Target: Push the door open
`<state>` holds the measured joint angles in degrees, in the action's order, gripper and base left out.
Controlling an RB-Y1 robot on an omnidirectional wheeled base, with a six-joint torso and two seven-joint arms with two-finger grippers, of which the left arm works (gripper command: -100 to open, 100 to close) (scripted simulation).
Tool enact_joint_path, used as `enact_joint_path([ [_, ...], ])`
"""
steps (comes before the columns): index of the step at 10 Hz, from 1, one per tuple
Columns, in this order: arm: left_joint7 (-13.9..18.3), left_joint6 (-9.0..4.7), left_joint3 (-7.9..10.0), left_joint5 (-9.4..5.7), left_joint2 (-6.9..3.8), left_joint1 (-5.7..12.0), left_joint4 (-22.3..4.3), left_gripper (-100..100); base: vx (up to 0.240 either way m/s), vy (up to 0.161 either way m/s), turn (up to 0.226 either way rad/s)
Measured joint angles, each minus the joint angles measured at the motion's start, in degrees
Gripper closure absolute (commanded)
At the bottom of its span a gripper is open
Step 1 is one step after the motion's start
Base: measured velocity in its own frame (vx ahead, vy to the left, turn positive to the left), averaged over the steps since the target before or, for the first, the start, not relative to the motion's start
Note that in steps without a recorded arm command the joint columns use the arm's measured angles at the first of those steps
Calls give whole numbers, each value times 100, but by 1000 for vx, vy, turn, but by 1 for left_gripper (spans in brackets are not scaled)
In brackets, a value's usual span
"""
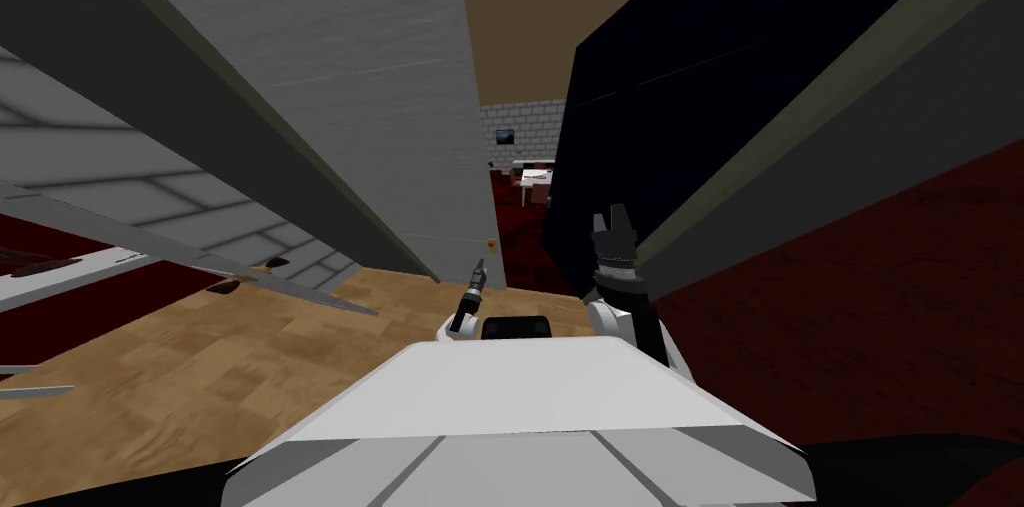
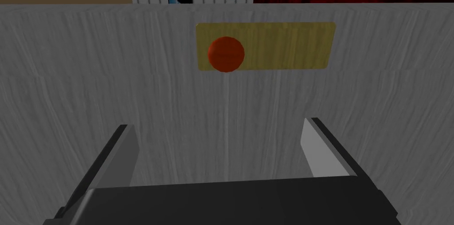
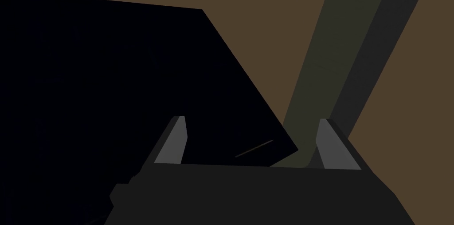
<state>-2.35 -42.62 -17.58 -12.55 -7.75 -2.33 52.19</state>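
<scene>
So, the grey door (image 1: 380, 81) is right in front of me on my left side, a tall wood-grain leaf. Its free edge stands next to a narrow gap. My left pincer (image 2: 221, 147) is aimed square at the door's face, fingers (image 2: 126, 151) spread wide, released. Whether the tips actually touch the door, I can't tell. Just past the fingertips there's a yellow plate (image 2: 283, 47) set into the door near its edge, with a round orange-red knob (image 2: 226, 53) at one end of it. In the head view that knob is a tiny dot on the door's edge, just beyond the left pincer.

Across the gap is a big black slab (image 1: 700, 81), with a dark olive door frame (image 3: 319, 71) running alongside it. My right pincer (image 3: 250, 140) is up next to that slab's edge, also released, blades well apart.

Through the gap I can see a grey brick wall (image 1: 520, 121) and a white table (image 1: 535, 176) on dark red flooring. Under me it's a light wooden floor (image 1: 200, 371).
</scene>
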Motion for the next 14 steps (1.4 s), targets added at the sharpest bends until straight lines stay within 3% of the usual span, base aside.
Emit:
enact_joint_path([
  [10, -21, -122, 105, -20, 73, 49, -206, -100, 166, -16, -24],
  [11, -21, -133, 101, -18, 77, 45, -207, 100, -17, 1, -4],
  [14, -23, -112, 105, -19, 72, 54, -210, 100, -18, 4, -5],
])
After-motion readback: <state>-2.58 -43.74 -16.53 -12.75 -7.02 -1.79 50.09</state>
